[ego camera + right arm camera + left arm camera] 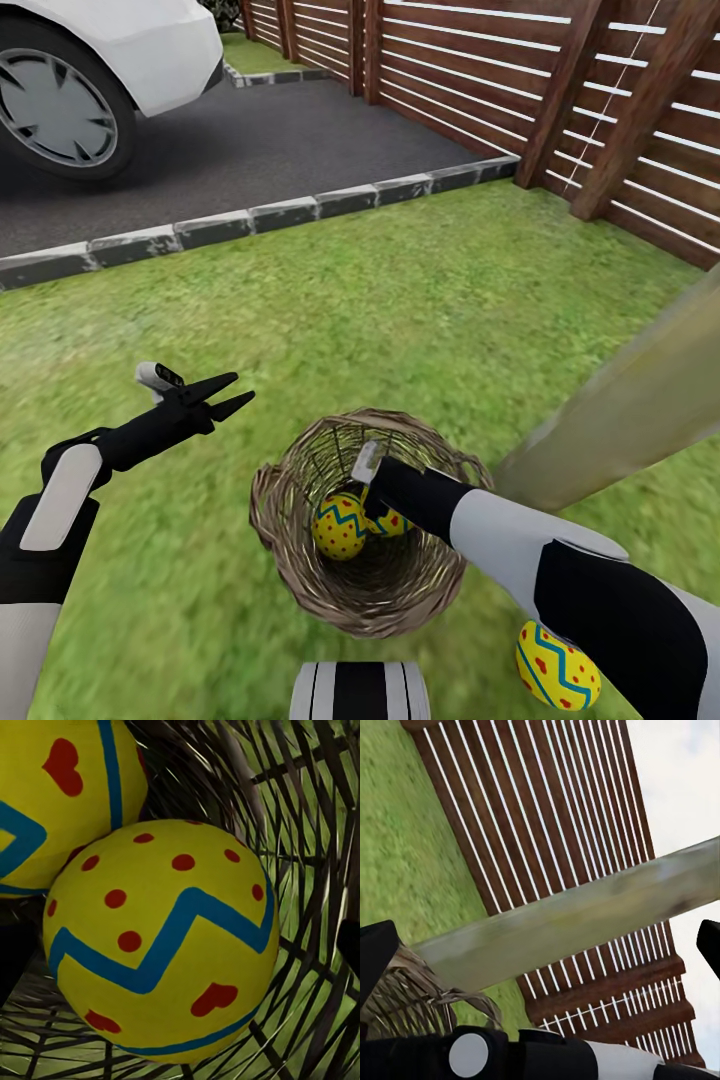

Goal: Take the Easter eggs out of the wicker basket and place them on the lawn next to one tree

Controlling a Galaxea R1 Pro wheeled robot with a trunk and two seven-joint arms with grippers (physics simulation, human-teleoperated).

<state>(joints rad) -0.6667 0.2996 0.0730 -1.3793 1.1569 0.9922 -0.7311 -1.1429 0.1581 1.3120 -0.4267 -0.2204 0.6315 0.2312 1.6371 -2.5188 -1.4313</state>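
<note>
The wicker basket (300, 545) stands on the lawn (400, 300) just in front of me. Two Easter eggs lie in it, one (338, 525) in plain sight, the other (392, 523) half hidden behind my right gripper (378, 510). In the right wrist view that egg (161, 945) looms between the open fingers, with the other egg (60, 795) behind it. The third egg (557, 665) lies on the grass beside the pale tree trunk (620, 410). My left gripper (240, 390) hovers open and empty to the left of the basket. The left wrist view shows the trunk (585, 922) and the basket rim (405, 997).
A dark asphalt driveway (280, 140) with a stone kerb (250, 215) and a white car (120, 50) lies beyond the grass. A brown slatted wooden fence (520, 80) closes the right side and back. Open grass stretches between the kerb and the basket.
</note>
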